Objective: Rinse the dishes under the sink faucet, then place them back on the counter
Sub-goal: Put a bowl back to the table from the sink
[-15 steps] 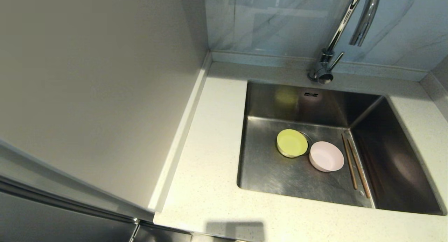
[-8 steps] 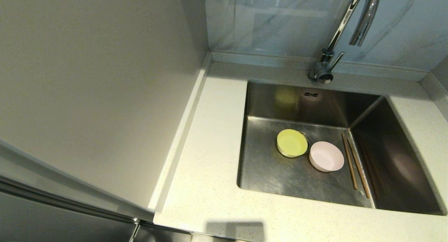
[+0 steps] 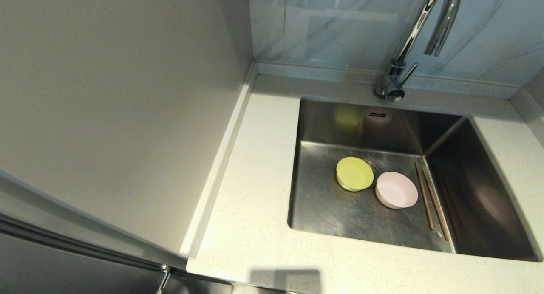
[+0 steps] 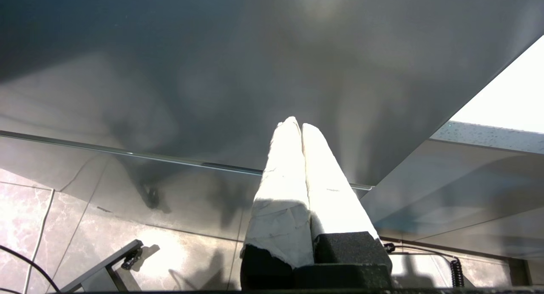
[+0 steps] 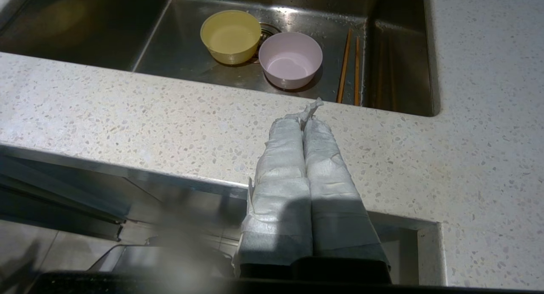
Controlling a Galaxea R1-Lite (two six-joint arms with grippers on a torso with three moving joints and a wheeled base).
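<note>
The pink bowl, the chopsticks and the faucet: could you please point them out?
pink bowl (image 3: 396,189), head view, inner floor.
chopsticks (image 3: 425,200), head view, mid-shaft of the left stick.
faucet (image 3: 409,43), head view, rising neck.

steel sink (image 3: 323,213) in speckled counter (image 3: 255,209): yellow-green bowl (image 3: 354,173), pink bowl (image 3: 396,189), 2 chopsticks (image 3: 431,201) on btm.

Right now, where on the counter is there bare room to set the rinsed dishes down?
The counter is bare between the sink and the beige wall panel, and along its front edge. Inside the sink, the yellow-green bowl, pink bowl and chopsticks crowd the drain.
</note>
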